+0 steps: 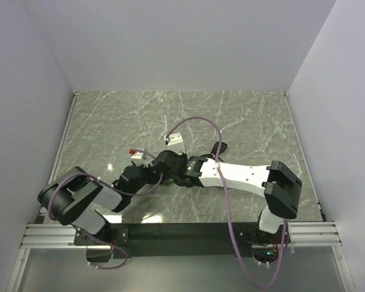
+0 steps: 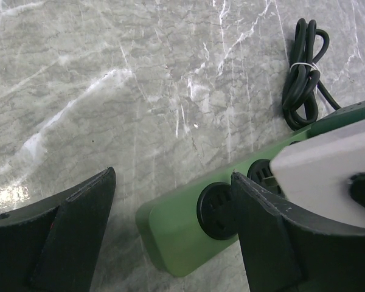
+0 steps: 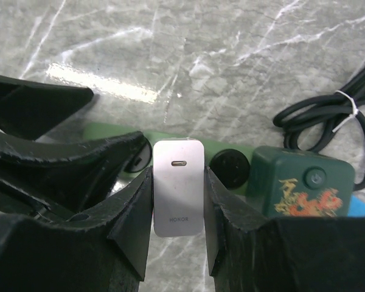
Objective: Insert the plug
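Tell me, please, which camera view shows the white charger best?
The right wrist view: the white charger faces the camera, clamped in the right pincer, port and lettering legible. The left wrist view shows only a blurred white edge above the green power strip. In the top view I cannot make it out.

Quantities present: one white charger plug (image 3: 178,204) between the fingers of the right gripper (image 3: 178,182), one green power strip (image 2: 176,240) just beyond it showing two round sockets (image 2: 216,210) and one push button (image 3: 315,178), one tied black cable bundle (image 2: 303,73) farther out.
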`<state>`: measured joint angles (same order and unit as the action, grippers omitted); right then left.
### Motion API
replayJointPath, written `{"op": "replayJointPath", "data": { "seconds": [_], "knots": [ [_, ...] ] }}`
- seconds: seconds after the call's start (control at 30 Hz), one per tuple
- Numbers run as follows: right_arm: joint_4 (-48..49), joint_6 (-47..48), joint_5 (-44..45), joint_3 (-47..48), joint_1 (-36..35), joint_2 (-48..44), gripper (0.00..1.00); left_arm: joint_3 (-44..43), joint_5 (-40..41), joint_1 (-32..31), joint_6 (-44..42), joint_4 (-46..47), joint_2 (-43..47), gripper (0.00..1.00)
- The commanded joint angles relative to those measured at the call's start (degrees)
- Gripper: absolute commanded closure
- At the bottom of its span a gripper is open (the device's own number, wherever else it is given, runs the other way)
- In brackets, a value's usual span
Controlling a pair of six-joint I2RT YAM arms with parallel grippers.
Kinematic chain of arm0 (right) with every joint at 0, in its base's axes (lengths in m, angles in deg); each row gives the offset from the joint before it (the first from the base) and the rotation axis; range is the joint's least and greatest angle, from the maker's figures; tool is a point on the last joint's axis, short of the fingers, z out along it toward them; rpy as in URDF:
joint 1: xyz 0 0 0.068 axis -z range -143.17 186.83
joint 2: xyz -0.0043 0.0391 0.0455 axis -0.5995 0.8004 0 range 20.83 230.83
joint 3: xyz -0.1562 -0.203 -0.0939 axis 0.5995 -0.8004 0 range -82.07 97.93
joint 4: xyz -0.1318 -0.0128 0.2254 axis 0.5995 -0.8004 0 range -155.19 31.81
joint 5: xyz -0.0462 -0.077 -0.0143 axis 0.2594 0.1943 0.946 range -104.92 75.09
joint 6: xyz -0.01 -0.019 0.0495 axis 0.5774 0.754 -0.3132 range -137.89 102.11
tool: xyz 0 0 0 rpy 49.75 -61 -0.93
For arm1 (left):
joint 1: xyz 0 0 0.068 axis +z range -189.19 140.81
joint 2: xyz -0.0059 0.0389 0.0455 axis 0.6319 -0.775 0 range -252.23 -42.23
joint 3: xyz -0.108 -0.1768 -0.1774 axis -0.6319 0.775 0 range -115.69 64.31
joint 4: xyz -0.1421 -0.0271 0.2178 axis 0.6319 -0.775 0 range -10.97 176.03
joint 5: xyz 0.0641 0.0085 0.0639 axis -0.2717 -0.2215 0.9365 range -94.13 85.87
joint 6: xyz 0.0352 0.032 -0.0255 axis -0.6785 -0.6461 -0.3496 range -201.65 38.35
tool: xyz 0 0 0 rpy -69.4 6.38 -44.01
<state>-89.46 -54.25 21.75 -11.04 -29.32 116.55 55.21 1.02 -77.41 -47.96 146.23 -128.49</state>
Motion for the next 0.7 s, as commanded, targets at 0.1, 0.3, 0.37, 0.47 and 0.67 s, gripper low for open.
{"op": "replayJointPath", "data": {
  "seconds": [0.1, 0.3, 0.37, 0.47, 0.67],
  "knots": [
    [-0.02, -0.03, 2.27, 4.65, -0.38, 2.36, 1.0, 0.31, -1.11, 0.16, -0.03, 3.34, 0.21, 0.18],
    [-2.39, -1.08, 3.85, 4.65, -0.21, 2.19, 1.0, 0.58, -0.93, 0.16, -0.12, 3.6, 0.39, 0.19],
    [-2.83, -1.52, 4.29, 4.04, -0.3, 1.4, 1.0, 0.49, -1.02, 0.16, -0.03, 3.52, 0.39, 0.18],
    [-2.22, -1.52, 4.03, 3.51, -0.21, 0.87, 1.0, 0.4, -1.28, 0.16, -0.03, 3.6, 0.3, 0.19],
    [-2.4, -1.17, 3.5, 4.21, 0.05, 2.54, 1.0, 0.49, -1.46, 0.16, 0.06, 3.52, 0.48, 0.19]
  ]
}}
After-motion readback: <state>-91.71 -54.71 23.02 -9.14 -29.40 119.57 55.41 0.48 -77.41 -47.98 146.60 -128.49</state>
